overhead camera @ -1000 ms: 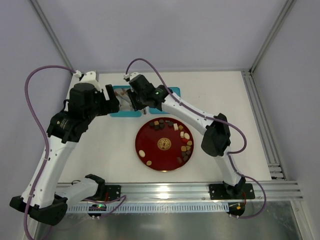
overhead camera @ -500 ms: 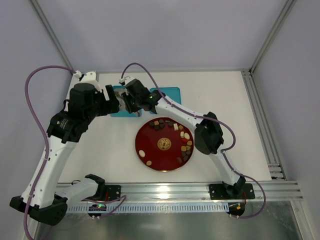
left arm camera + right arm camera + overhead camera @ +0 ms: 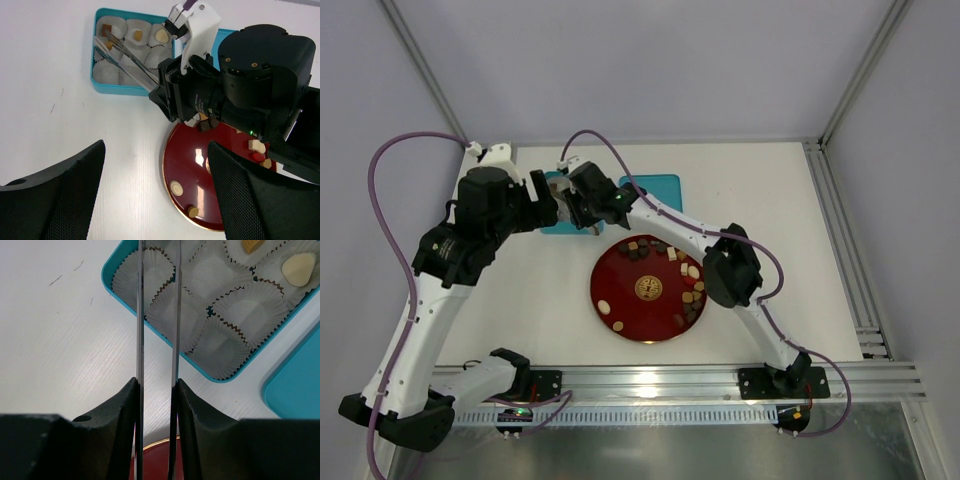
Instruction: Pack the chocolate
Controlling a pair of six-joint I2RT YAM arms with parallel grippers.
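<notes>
Chocolate pieces [image 3: 691, 290] lie along the edge of a red plate [image 3: 620, 285]; the left wrist view shows a cream round [image 3: 176, 188] and a tan one [image 3: 192, 212]. The teal box [image 3: 100, 82] of white paper cups holds a few pieces [image 3: 137, 35], among them a cream one [image 3: 298, 265]. My right gripper [image 3: 156, 382] is shut on metal tongs [image 3: 125, 57], whose blades [image 3: 140, 315] reach over the box's empty cups. I cannot tell whether the tong tips carry anything. My left gripper [image 3: 156, 145] hangs open above the table, by the box's left end.
The box's teal lid [image 3: 655, 183] lies to the right of the box at the back. The right arm's wrist [image 3: 250, 85] stretches over the plate's far edge. An aluminium rail [image 3: 840, 230] runs along the table's right side.
The right arm has swung the tongs leftward, from the box's right end to over its cups. The left arm has stayed still and open.
</notes>
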